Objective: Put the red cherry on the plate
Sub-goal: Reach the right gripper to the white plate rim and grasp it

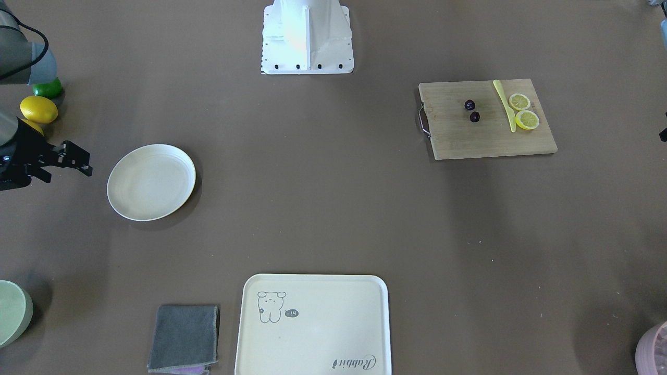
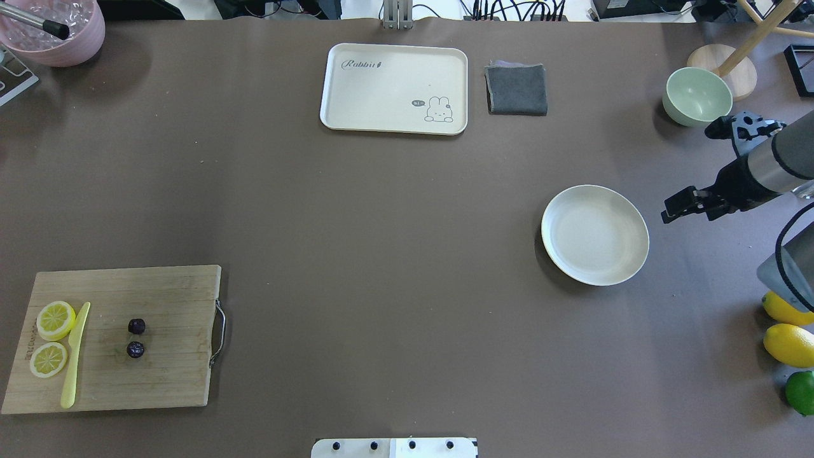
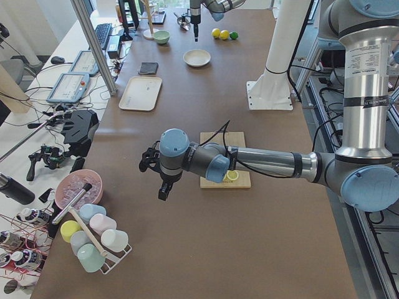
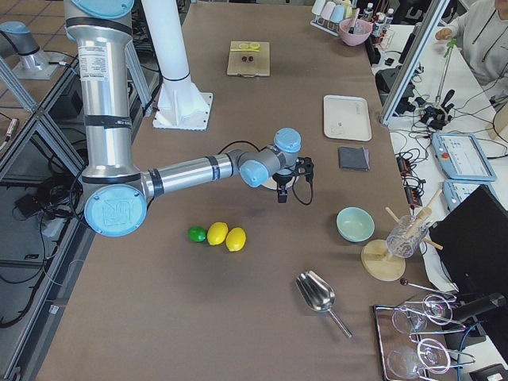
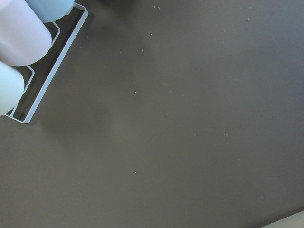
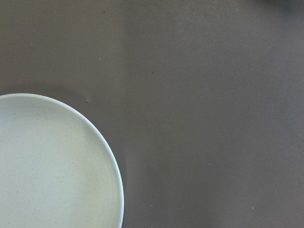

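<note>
Two tiny dark cherries [image 1: 472, 110] [image 2: 135, 338] lie on a wooden cutting board [image 1: 484, 138] at the robot's left. The round cream plate [image 1: 151, 182] [image 2: 594, 235] rests bare on the table at the robot's right; its rim [image 6: 111, 156] fills the lower left of the right wrist view. My right gripper [image 1: 73, 166] [image 2: 675, 207] hovers just beyond the plate's outer edge, looks open and holds nothing. My left gripper [image 3: 159, 180] shows only in the exterior left view, above the table's left end and away from the board. I cannot tell whether it is open or shut.
Two lemon slices [image 1: 523, 110] and a yellow knife [image 1: 504, 104] share the board. A rabbit tray [image 1: 312, 323] and grey cloth [image 1: 183, 337] lie at the far side. Nearby are a green bowl [image 2: 697, 95], whole lemons and a lime [image 2: 798, 387], a pink bowl [image 2: 54, 32] and a cup rack [image 5: 28, 52].
</note>
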